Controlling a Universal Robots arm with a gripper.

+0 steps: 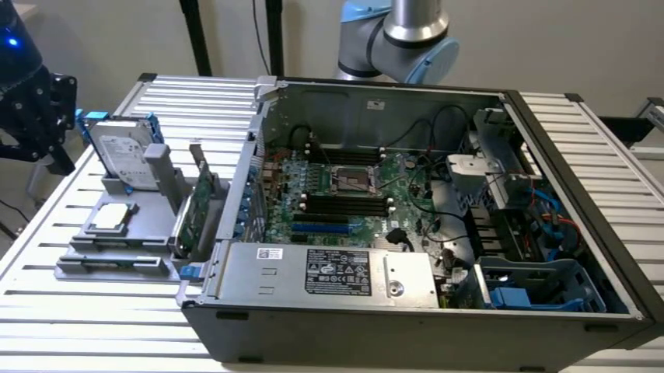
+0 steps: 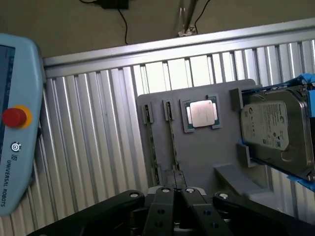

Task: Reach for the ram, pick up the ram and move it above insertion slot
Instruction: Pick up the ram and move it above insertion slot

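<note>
The hand is clenched, its two black fingers pressed together with nothing between them. It hangs above the near end of a grey fixture plate that lies on the slatted aluminium desk.

Two long thin strips stand on edge in parallel slots of that plate. The one in line with the fingertips looks like the ram, a narrow dark line running away from the hand and not touching it. Seen edge-on, its chips cannot be made out.

Beside the strips a square processor lies flat in its recess. Past it a silver hard drive leans in a blue frame.

A teach pendant with a red stop button lies at the side of the desk.

In the exterior view the plate sits at the left of an open computer case. A green expansion card stands upright between them. The motherboard lies exposed inside the case, with the arm's blue-capped joint behind it.
</note>
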